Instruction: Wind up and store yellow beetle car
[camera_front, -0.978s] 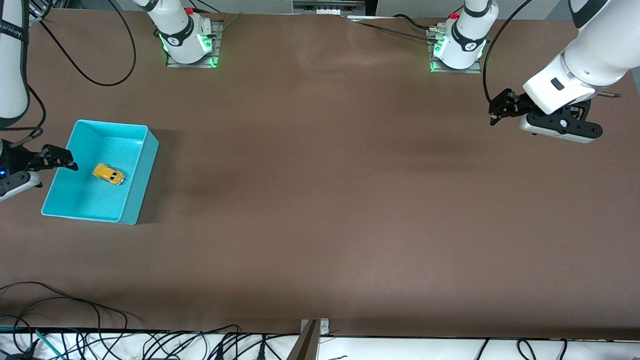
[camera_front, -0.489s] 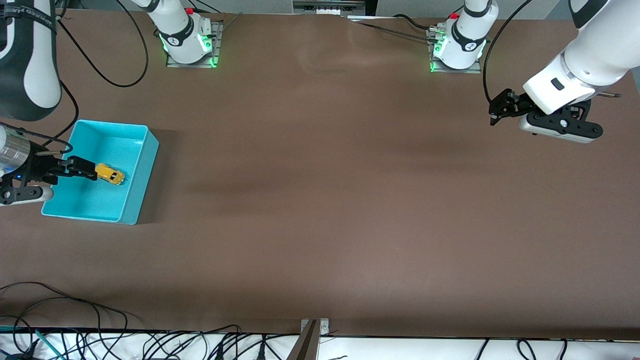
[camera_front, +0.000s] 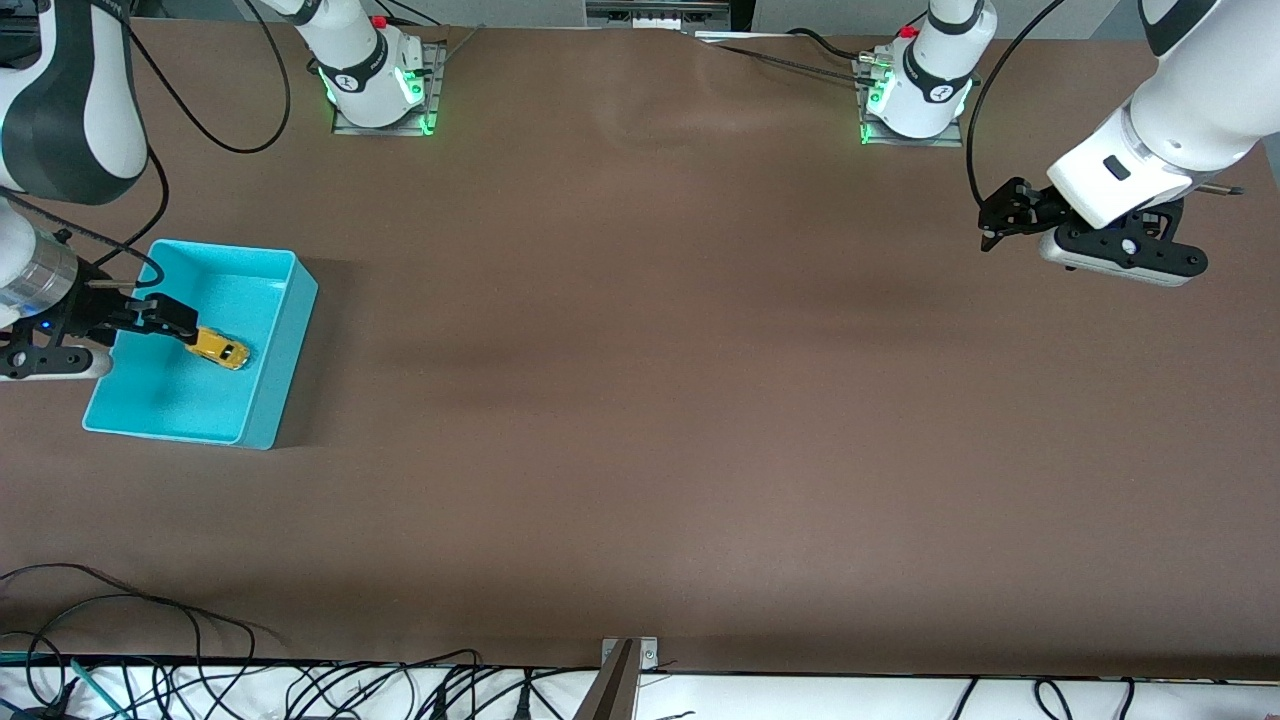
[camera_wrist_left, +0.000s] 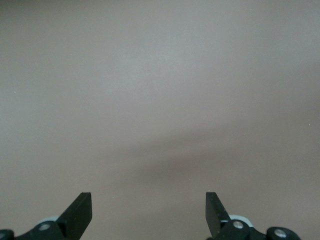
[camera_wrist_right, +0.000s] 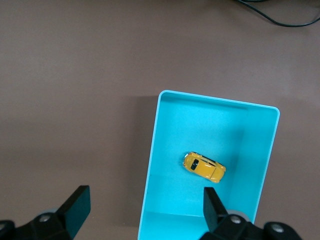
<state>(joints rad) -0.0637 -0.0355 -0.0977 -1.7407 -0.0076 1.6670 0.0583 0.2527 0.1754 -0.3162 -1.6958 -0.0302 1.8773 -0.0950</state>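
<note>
Turquoise plastic forms the open bin (camera_front: 280, 345) at the right arm's end of the brown table (camera_front: 640, 420), and the yellow beetle car (camera_front: 218, 348) sits on the bin's floor on its wheels, near the middle, touching none of the walls. The right gripper (camera_front: 172, 322) hangs in the air over the bin, off to one side of the car without touching it. In the right wrist view its two dark fingers (camera_wrist_right: 75, 207) stand wide apart and hold nothing, with the yellow beetle car (camera_wrist_right: 204, 167) and the bin (camera_wrist_right: 260, 165) well below them. At the opposite end of the table the left gripper (camera_front: 998, 218) waits in the air over bare tabletop, well apart from the bin and the car. Its fingers (camera_wrist_left: 80, 212) are likewise spread and empty, with plain brown surface beneath.
</note>
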